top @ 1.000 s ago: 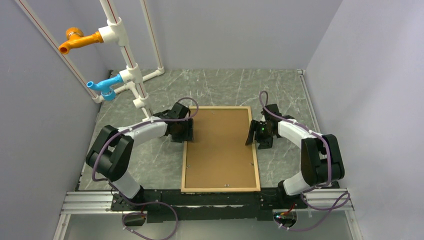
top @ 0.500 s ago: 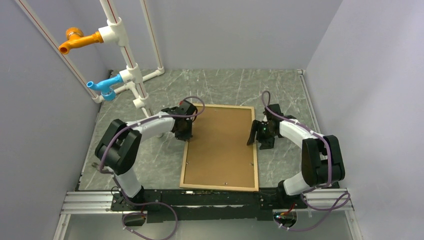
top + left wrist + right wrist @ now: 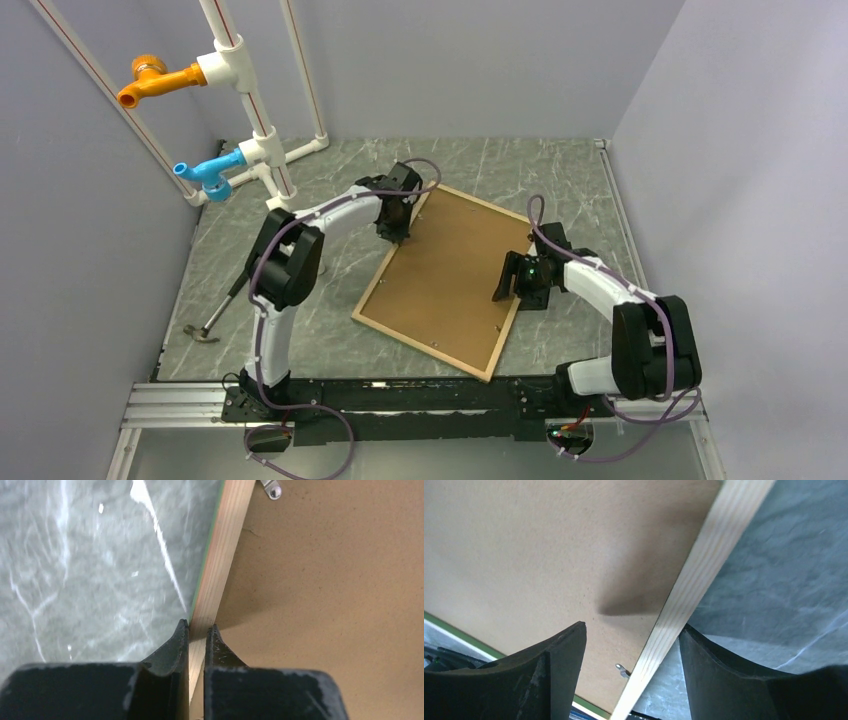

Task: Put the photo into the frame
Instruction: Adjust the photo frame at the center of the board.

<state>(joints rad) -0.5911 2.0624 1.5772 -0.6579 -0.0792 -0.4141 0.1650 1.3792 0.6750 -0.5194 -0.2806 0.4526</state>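
Observation:
The frame (image 3: 420,349) lies skewed on the table, pale wood side up, with the brown backing board (image 3: 450,275) set in it. My left gripper (image 3: 402,232) is shut on the frame's left rim near the far corner; in the left wrist view its fingertips (image 3: 197,626) pinch the wood strip (image 3: 225,545). My right gripper (image 3: 512,285) is open and straddles the right rim (image 3: 709,565), one finger over the board (image 3: 549,545), the other over the table. The green edge of the frame shows low in the right wrist view. The photo is out of view.
A white pipe rack with an orange fitting (image 3: 150,80) and a blue fitting (image 3: 205,172) stands at the far left. A small hammer-like tool (image 3: 215,318) lies by the left wall. Metal turn clips (image 3: 272,489) (image 3: 621,669) sit on the frame's inner rim. Walls close three sides.
My left gripper has shut on the frame's left rim and swung toward the far side. The frame has turned clockwise with it. The right gripper stayed open and shifted slightly nearer.

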